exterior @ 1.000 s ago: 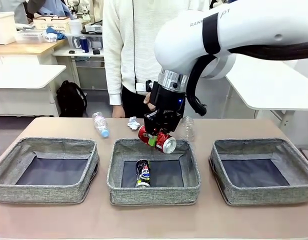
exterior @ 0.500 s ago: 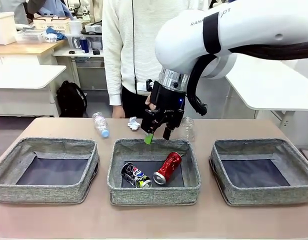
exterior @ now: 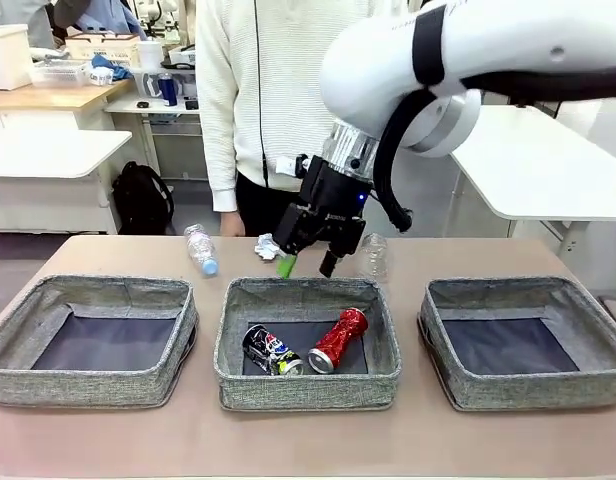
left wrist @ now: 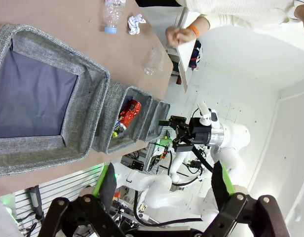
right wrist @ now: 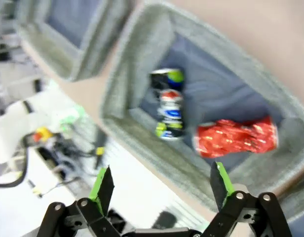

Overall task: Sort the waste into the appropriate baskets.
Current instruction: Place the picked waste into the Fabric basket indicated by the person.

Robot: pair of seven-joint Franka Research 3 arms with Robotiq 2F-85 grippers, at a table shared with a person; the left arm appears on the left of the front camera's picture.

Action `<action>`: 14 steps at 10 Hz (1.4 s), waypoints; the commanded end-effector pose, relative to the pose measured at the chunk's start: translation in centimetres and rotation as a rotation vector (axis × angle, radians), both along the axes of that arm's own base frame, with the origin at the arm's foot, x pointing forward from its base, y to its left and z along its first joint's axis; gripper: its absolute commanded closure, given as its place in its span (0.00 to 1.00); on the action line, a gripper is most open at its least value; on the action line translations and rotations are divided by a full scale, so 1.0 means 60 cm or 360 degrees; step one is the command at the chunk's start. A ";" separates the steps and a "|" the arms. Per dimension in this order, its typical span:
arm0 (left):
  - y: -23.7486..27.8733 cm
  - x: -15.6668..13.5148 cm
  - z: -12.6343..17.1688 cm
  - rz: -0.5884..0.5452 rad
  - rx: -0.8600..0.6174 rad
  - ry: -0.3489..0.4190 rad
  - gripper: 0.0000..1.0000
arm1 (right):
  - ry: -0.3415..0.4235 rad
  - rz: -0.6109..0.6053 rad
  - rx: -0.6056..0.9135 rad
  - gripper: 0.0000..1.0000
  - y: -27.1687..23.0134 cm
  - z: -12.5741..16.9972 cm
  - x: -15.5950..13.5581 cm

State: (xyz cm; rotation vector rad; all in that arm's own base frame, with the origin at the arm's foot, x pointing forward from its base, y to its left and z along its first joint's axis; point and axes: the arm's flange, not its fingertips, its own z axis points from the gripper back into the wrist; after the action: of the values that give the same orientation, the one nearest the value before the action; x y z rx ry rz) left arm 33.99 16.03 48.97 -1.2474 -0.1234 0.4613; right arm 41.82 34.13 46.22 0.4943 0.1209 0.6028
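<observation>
One cup (exterior: 375, 258) near spread right claw (exterior: 307, 267), red can (exterior: 338, 340), dark can (exterior: 270, 351) in middle basket (exterior: 308, 390)

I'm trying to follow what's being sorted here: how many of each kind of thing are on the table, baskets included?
Baskets: 3 (left basket, middle basket, right basket)
Cans: 2 (red can, dark can, both in the middle basket)
Bottles: 1 (plastic bottle)
Cups: 1 (plastic cup)
Paper: 1 (paper wad)
Total: 8
</observation>
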 end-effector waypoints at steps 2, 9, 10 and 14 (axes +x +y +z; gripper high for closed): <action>0.002 -0.004 0.001 -0.0010 0.0013 -0.0018 0.00 | 0.0387 -0.0061 0.1027 0.00 -0.115 0.048 -0.017; 0.002 -0.004 0.001 -0.0010 0.0013 -0.0018 0.00 | 0.0356 -0.1058 0.2059 0.00 -0.523 -0.059 -0.147; 0.002 -0.004 0.001 -0.0010 0.0013 -0.0018 0.00 | 0.0255 -0.1312 0.1952 0.00 -0.573 -0.064 -0.188; 0.002 -0.004 0.001 -0.0010 0.0013 -0.0018 0.00 | 0.0095 -0.1451 0.1618 0.00 -0.626 -0.053 -0.255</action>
State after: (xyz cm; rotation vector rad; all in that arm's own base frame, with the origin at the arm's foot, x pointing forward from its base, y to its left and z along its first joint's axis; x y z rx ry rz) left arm 33.95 16.07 48.98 -1.2477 -0.1245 0.4619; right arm 34.62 -11.53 43.82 1.4966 -0.4331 -0.3310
